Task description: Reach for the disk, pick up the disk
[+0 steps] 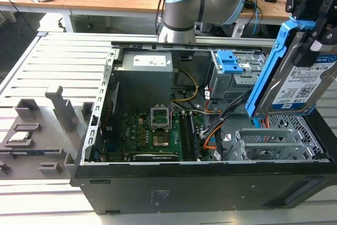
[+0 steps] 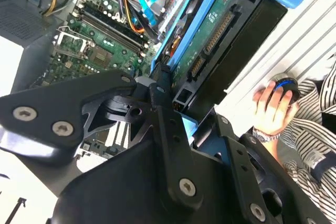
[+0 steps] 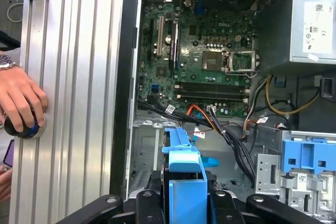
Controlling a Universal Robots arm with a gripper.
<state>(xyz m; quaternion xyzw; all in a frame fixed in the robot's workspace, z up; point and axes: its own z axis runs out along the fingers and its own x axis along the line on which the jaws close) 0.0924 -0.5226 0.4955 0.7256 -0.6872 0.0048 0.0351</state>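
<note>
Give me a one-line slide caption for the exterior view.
Gripper holds the disk in its blue frame, lifted above the open computer case on the slatted table.

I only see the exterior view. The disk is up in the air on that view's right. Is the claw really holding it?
Observer: Yes. In the first wrist view the claw grips the disk by its blue frame, with a black finger on each side.
Operator: Is anybody near?
Observer: Yes. In the first wrist view a person's hand rests on a round button on the ribbed metal table.
Operator: What's on the disk's other side?
Observer: In the second wrist view, a green board with a black connector strip.
</note>
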